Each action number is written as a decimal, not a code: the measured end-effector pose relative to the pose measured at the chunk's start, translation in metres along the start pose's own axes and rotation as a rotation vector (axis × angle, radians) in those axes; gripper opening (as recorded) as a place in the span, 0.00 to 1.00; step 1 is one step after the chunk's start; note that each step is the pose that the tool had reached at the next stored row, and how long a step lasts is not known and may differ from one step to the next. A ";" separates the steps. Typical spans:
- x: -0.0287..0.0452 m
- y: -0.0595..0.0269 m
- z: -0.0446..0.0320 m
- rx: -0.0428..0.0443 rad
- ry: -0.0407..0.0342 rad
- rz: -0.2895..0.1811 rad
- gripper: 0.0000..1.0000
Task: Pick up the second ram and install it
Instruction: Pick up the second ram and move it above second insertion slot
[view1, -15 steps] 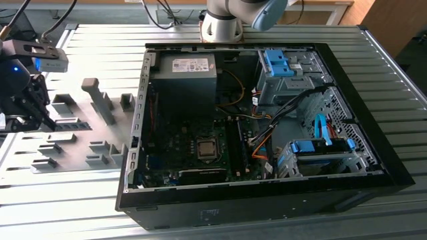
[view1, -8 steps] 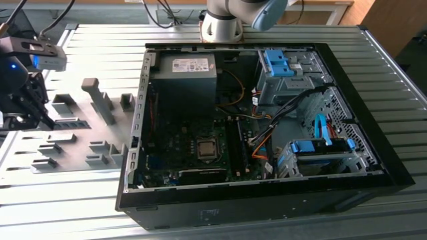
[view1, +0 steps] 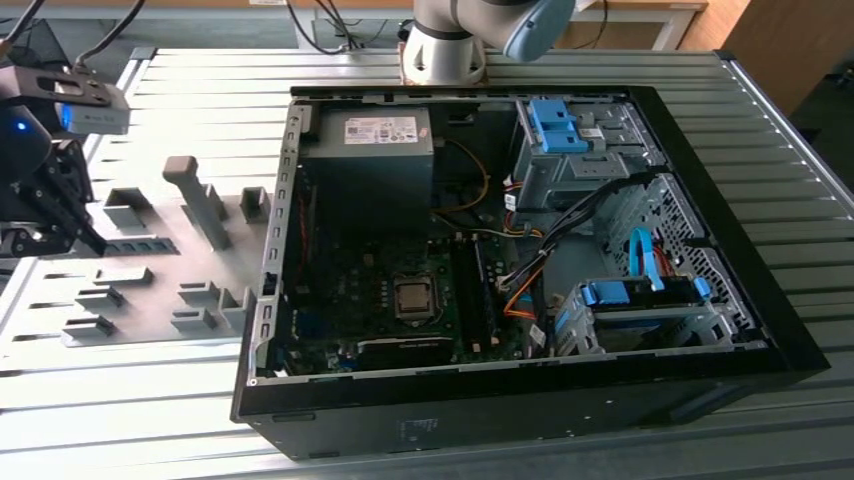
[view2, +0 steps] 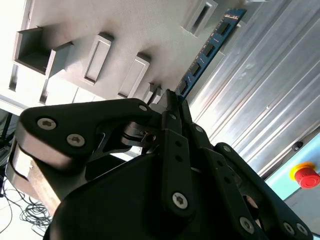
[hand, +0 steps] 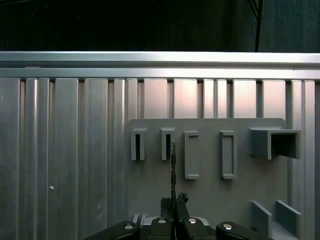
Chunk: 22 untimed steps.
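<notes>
Fingers (view2: 173, 150) clenched on second ram (view2: 207, 51), held edge-on over grey holder plate (hand: 210, 200)

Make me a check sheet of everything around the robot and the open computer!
Surface: ribbed metal table, with a grey holder plate lying on it.
Job's things: blue memory stick, held over the holder plate; open computer case on the table, to the exterior view's right of the plate.
Clutter: nothing seen.
Claw: claw shut on the middle of the memory stick.
Cables: orange and black wires inside the case; thin cables loose on the floor.
Surroundings: red push button beyond the table's edge.
</notes>
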<state>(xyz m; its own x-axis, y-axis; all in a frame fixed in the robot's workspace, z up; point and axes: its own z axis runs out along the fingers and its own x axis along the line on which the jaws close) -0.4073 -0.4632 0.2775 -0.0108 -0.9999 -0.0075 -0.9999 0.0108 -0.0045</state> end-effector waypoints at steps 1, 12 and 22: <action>0.0000 0.0000 -0.0007 0.0001 0.0000 0.000 0.14; -0.0001 0.0000 -0.0094 0.0000 0.0000 0.000 0.14; -0.0001 -0.0001 -0.0173 0.0002 -0.0001 0.000 0.14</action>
<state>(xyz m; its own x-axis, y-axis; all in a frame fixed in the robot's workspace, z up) -0.4073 -0.4632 0.2949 -0.0108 -0.9999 -0.0076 -0.9999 0.0108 -0.0046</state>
